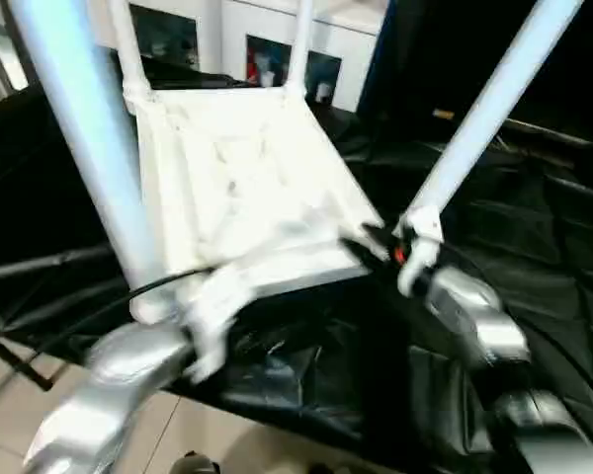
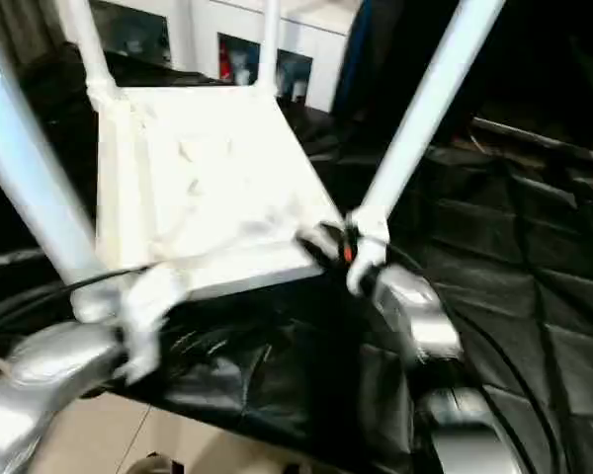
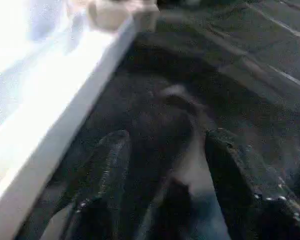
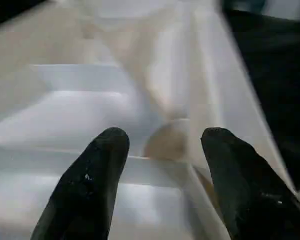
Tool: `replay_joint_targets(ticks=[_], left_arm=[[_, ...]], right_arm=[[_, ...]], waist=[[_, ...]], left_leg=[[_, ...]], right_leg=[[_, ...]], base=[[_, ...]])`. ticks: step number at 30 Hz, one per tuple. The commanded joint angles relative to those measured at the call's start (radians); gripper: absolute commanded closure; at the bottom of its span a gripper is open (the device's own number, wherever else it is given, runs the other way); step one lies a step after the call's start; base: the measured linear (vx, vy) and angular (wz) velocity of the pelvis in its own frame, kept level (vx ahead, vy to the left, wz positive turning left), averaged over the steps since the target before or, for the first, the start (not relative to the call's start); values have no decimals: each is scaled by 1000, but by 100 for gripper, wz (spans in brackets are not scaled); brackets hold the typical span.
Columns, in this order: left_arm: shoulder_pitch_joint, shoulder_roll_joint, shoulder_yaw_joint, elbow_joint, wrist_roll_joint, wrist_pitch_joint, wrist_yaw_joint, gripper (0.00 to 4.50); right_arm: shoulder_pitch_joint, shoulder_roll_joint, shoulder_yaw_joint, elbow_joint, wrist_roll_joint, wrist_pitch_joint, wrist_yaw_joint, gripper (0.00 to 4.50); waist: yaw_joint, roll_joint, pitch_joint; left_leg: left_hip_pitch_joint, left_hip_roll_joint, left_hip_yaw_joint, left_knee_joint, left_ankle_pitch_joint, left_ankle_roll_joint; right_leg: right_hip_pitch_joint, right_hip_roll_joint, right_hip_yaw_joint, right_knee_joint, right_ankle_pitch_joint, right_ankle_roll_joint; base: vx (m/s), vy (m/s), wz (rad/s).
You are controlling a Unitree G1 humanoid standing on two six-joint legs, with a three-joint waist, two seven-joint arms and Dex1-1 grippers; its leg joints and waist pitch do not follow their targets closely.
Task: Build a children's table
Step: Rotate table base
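The children's table lies upside down on a black cloth, its ribbed white underside (image 1: pixel 237 178) facing up. All of its legs stand in the corner sockets: a near-left leg (image 1: pixel 89 138), a near-right leg (image 1: pixel 484 118) and two far legs (image 1: pixel 128 49). My left gripper (image 3: pixel 162 140) is open beside the top's near edge (image 3: pixel 65 130), close to the near-left leg, with only cloth behind its fingers. My right gripper (image 4: pixel 162 135) is open over the ribbed underside at the near-right corner (image 1: pixel 415 232), a round socket (image 4: pixel 165 142) showing between its fingers.
The black cloth (image 1: pixel 534 227) covers the work surface, falling off at the front to a tiled floor (image 1: pixel 178 434). A white cabinet with glass doors (image 1: pixel 277 39) stands behind. A black cable (image 1: pixel 128 296) runs along my left forearm.
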Motion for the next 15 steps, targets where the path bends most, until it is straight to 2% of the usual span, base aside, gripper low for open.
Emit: replay_joint_targets(ticks=[1,2,3,4,5,8,9,10,11,12,13,14,15], left_arm=[[2,-1,0,-38,-14,16,-1,169],[61,18,28,-108,-42,42,1,149],[76,23,36,-123,-50,43,-2,149],[88,26,44,-133,-56,44,-4,144],[96,30,49,-142,-62,48,-4,137],[126,51,85,-176,-83,63,-5,106],[133,60,103,-185,-93,66,-6,103],[139,67,120,-194,-103,71,-6,100],[145,78,139,-200,-114,74,-12,84],[150,92,162,-207,-127,79,-20,71],[151,98,174,-208,-134,81,-22,71],[151,109,196,-209,-146,85,-29,63],[151,114,204,-209,-151,86,-32,61]], right_arm=[[-10,-18,-27,37,-14,-18,-40,179],[-86,-23,-31,158,-51,-67,-125,179],[-106,-23,-34,186,-53,-71,-142,179],[-123,-24,-36,207,-57,-70,-164,179],[-136,-25,-37,224,-59,-71,-181,179],[-190,-32,-37,291,-73,-92,-248,179],[-210,-33,-43,315,-72,-102,-262,179],[-225,-33,-48,334,-72,-109,-269,179],[-237,-35,-50,348,-78,-119,-278,179],[-250,-35,-52,367,-85,-137,-277,179],[-255,-34,-56,374,-82,-142,-262,179],[-261,-29,-60,381,-75,-149,-230,179],[-262,-28,-61,381,-73,-152,-218,179]], waist=[[-2,17,-52],[-5,1,-44],[-6,-1,-45],[-4,-6,-44],[-4,-5,-41],[-2,-20,-36],[-4,-24,-37],[-4,-22,-37],[-6,-30,-41],[-5,-25,-39],[-6,-31,-43],[-5,-29,-43],[-6,-34,-48]], left_leg=[[23,27,-6,-75,-195,-12],[16,28,-8,-77,-212,-21],[12,25,-11,-79,-224,-27],[16,23,-8,-75,-235,-31],[18,23,-8,-75,-244,-31],[18,23,-9,-75,-251,-36],[14,23,-11,-75,-247,-40],[14,22,-11,-75,-242,-41],[15,23,-10,-73,-238,-39],[13,22,-10,-72,-224,-40],[14,22,-9,-69,-209,-39],[15,21,-9,-69,-202,-36],[16,21,-8,-67,-195,-34]], right_leg=[[28,-44,36,-56,-186,-166],[26,-47,36,-54,-212,-162],[31,-47,35,-56,-236,-156],[25,-47,37,-59,-256,-143],[22,-45,38,-59,-262,-139],[19,-43,38,-62,-281,-114],[21,-43,36,-58,-273,-118],[22,-43,37,-55,-266,-119],[23,-43,36,-55,-259,-122],[23,-42,37,-53,-240,-125],[25,-42,37,-48,-219,-127],[25,-39,37,-47,-201,-129],[27,-39,36,-45,-190,-130]], base=[[0,0,0],[0,0,0],[0,0,0],[0,0,0],[0,0,0],[0,0,0],[0,0,0],[0,0,0],[0,0,0],[0,0,0],[0,0,0],[0,0,0],[0,0,0]])
